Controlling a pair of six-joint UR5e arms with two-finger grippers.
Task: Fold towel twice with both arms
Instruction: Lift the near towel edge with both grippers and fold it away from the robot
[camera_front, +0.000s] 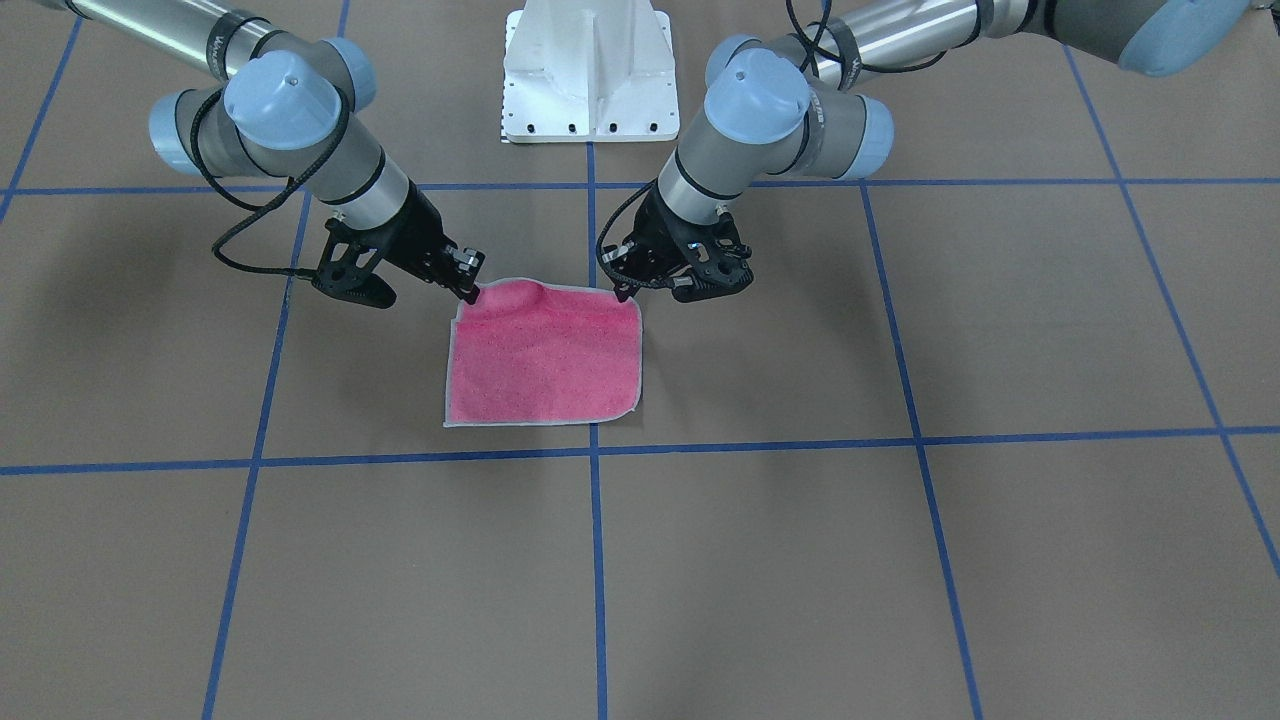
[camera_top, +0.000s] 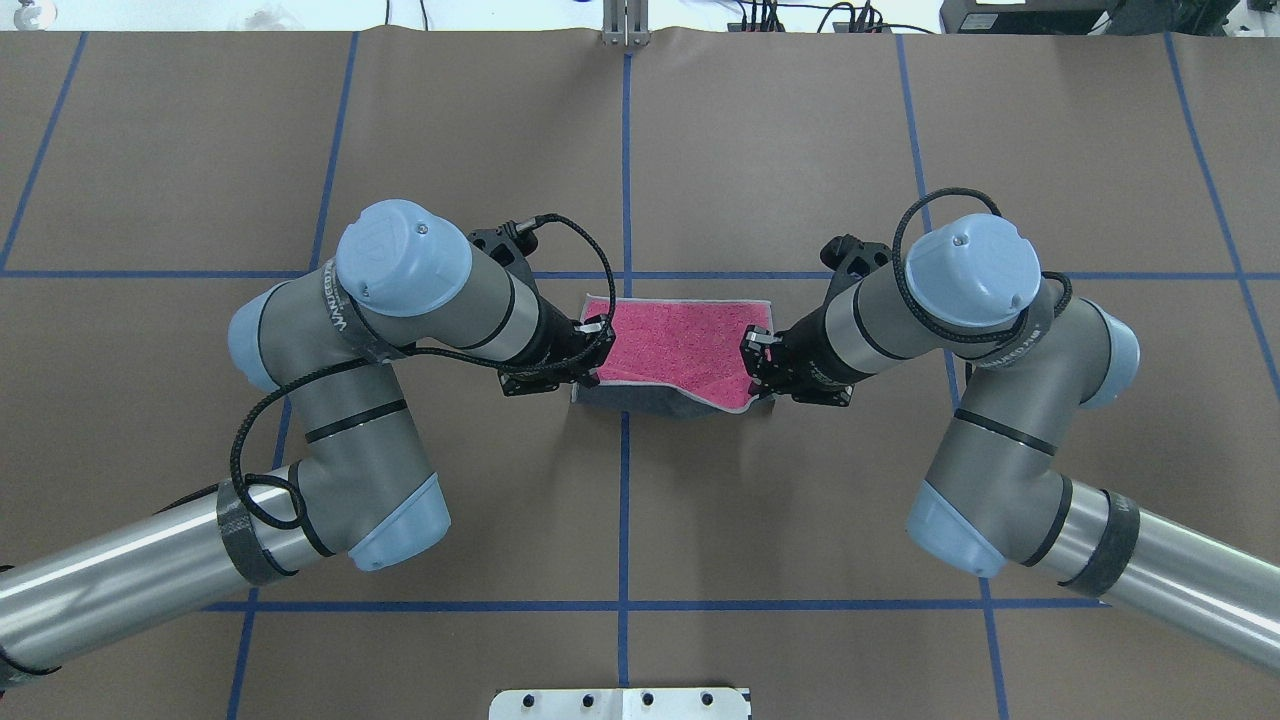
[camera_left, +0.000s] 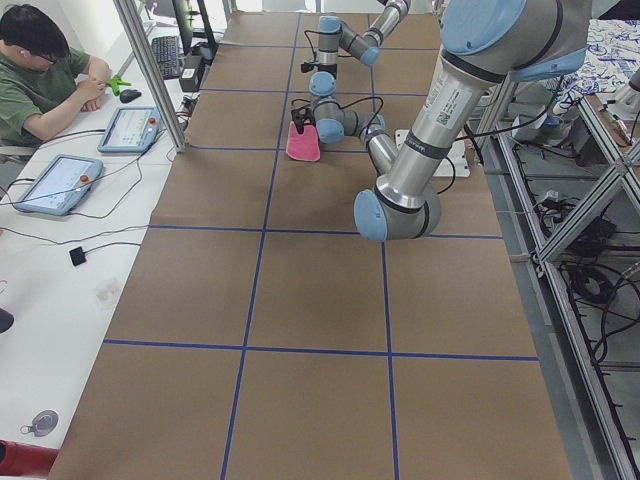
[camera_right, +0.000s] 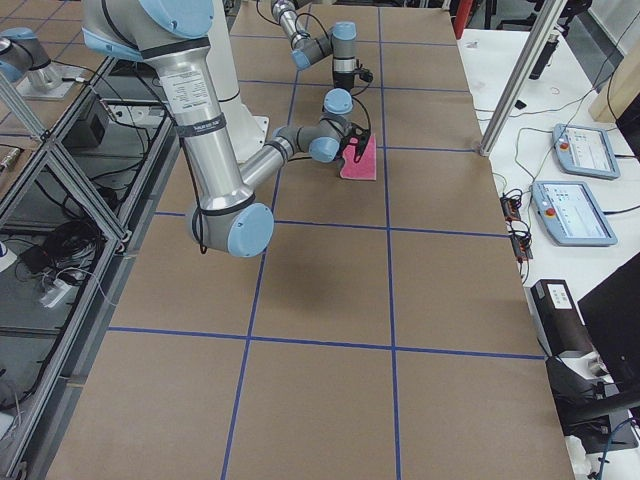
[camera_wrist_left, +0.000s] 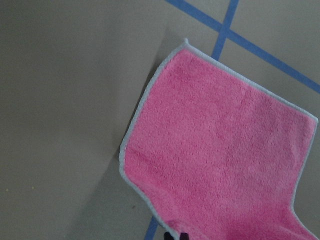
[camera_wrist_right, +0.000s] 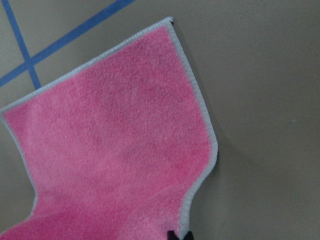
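Centrally towel (camera_front: 545, 360) straddling blue tape line (camera_front: 599, 560), white pedestal (camera_front: 590, 75) behind

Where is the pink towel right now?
In the front-facing view, the small pink terry towel with a grey border sits mid-table across a blue tape line, its robot-side corners pinched by the right hand and left hand.

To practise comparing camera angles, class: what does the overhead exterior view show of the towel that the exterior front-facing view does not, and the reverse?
Only the overhead view shows the towel's dark grey underside, which is visible beneath the raised edge nearest the robot. Only the front-facing view shows a hump in that raised edge, between the two claws. Both views show the pink face turned up, with the left claw and the right claw each pinching one corner of the raised edge.
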